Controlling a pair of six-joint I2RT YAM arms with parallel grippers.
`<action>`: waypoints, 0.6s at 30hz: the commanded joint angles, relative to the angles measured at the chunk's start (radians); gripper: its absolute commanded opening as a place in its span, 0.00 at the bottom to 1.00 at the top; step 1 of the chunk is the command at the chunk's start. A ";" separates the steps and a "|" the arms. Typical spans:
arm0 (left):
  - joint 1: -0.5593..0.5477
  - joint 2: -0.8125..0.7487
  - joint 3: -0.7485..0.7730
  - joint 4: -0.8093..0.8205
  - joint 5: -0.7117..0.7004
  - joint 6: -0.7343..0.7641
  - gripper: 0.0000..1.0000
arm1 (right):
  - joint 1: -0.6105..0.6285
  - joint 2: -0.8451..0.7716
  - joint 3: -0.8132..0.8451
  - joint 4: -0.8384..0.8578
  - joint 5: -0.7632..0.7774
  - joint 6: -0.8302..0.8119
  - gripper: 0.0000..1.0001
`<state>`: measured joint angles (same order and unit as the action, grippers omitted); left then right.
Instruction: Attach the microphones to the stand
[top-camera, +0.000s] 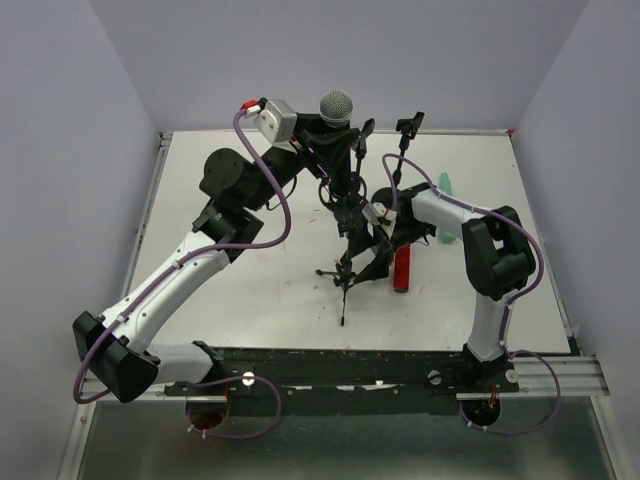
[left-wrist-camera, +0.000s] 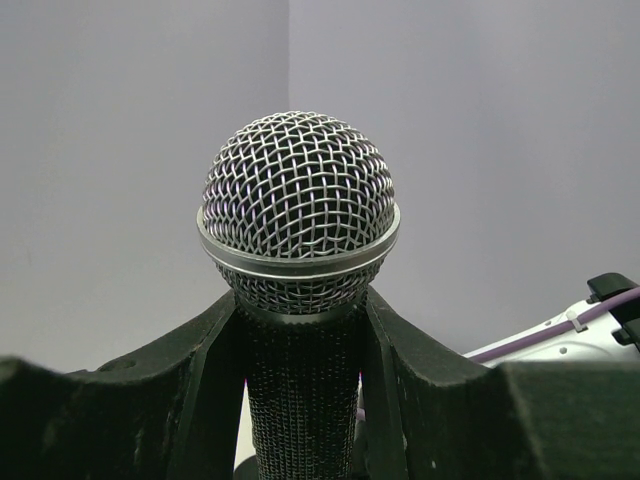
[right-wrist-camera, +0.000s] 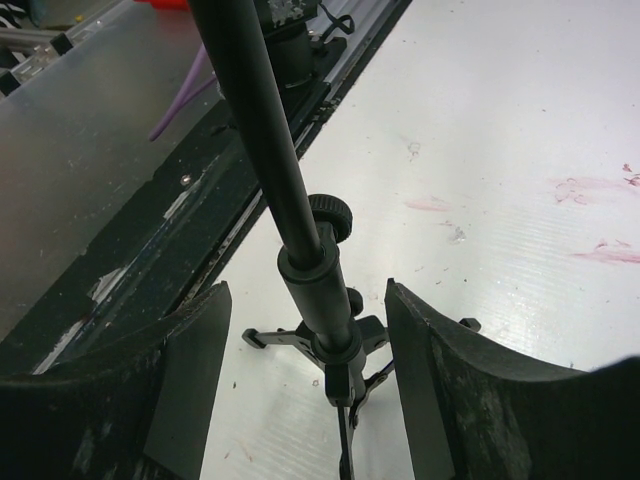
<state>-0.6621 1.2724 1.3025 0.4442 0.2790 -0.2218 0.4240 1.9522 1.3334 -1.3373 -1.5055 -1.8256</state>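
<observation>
My left gripper (top-camera: 318, 135) is shut on the black microphone (top-camera: 337, 106), holding it upright and high beside the top of the black tripod stand (top-camera: 347, 235). In the left wrist view its silver mesh head (left-wrist-camera: 298, 210) rises above my fingers (left-wrist-camera: 200, 380). My right gripper (top-camera: 373, 228) is open around the stand's lower pole (right-wrist-camera: 318, 285), with a gap on each side of it. The red microphone (top-camera: 402, 268) lies on the table right of the stand. The mint-green microphone (top-camera: 445, 190) lies further back, partly hidden by my right arm.
Two black clips (top-camera: 408, 124) stand on the stand's upper arms. The tripod feet (right-wrist-camera: 262, 338) rest on the white table (top-camera: 260, 290). The black rail with the arm bases (top-camera: 350, 370) runs along the near edge. Grey walls enclose the table.
</observation>
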 joint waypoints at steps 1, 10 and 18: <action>0.009 -0.002 -0.006 -0.133 0.009 -0.036 0.00 | -0.004 -0.001 -0.013 -0.085 -0.019 -0.035 0.71; 0.010 0.065 0.196 -0.430 -0.024 0.013 0.00 | -0.004 -0.001 -0.016 -0.085 -0.015 -0.040 0.71; 0.010 0.088 0.232 -0.507 -0.020 0.062 0.00 | -0.004 -0.001 -0.016 -0.083 -0.015 -0.040 0.71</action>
<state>-0.6548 1.3605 1.5642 0.0521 0.2543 -0.2039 0.4240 1.9522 1.3281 -1.3376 -1.5055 -1.8339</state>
